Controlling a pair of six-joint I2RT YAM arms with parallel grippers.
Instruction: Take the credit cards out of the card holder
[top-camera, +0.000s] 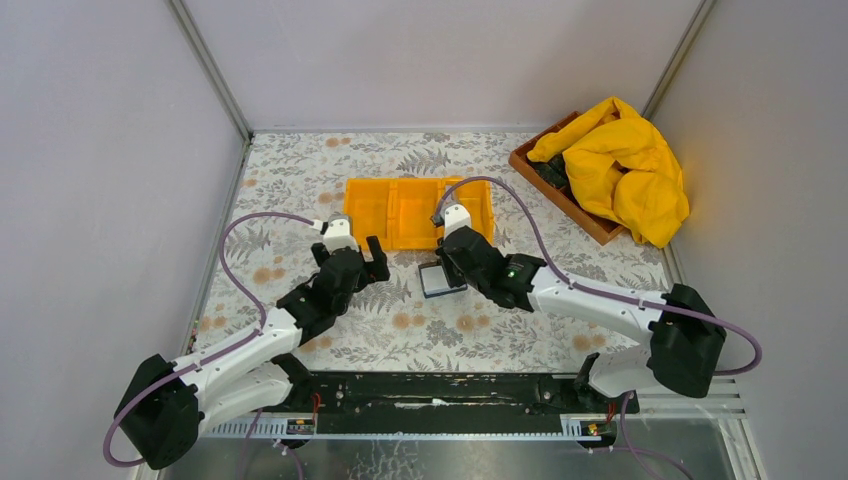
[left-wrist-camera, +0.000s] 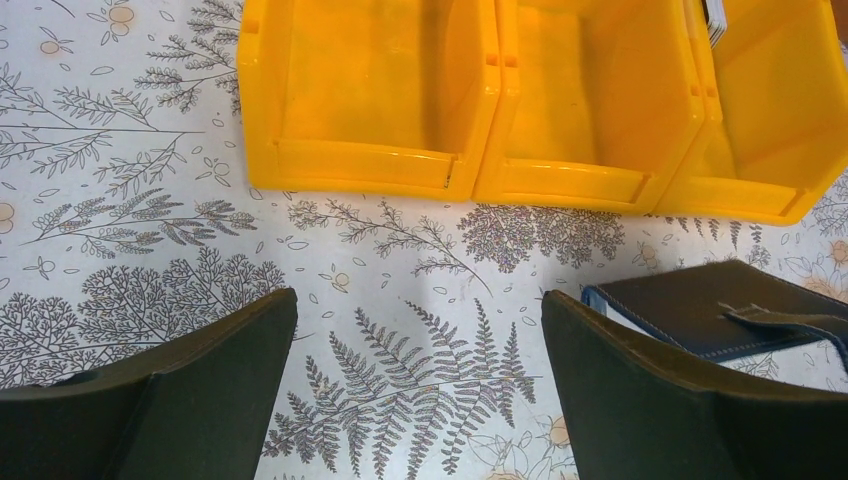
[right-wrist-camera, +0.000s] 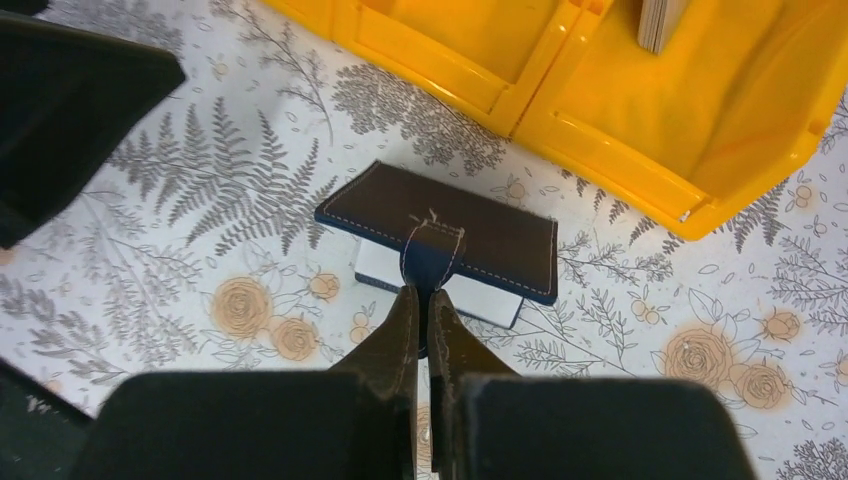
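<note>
The floral table (top-camera: 300, 170) carries a yellow tray (top-camera: 410, 215). The left gripper (left-wrist-camera: 420, 310) hovers with its jaws wide apart. The right gripper (right-wrist-camera: 422, 300) pinches the strap (right-wrist-camera: 432, 245) of the holder (right-wrist-camera: 480, 230), which lies just before the tray. Some cards (right-wrist-camera: 660, 20) stand in the tray's right-end compartment.

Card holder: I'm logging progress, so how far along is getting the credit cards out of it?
Done: a few thin cards seem to stand already in the orange tray's right compartment; only their edges show. In hand: the right gripper is shut on the strap tab of the card holder, which is partly open. The left gripper hangs open nearby. Left: opening the holder fully and pulling out any cards inside.
</note>
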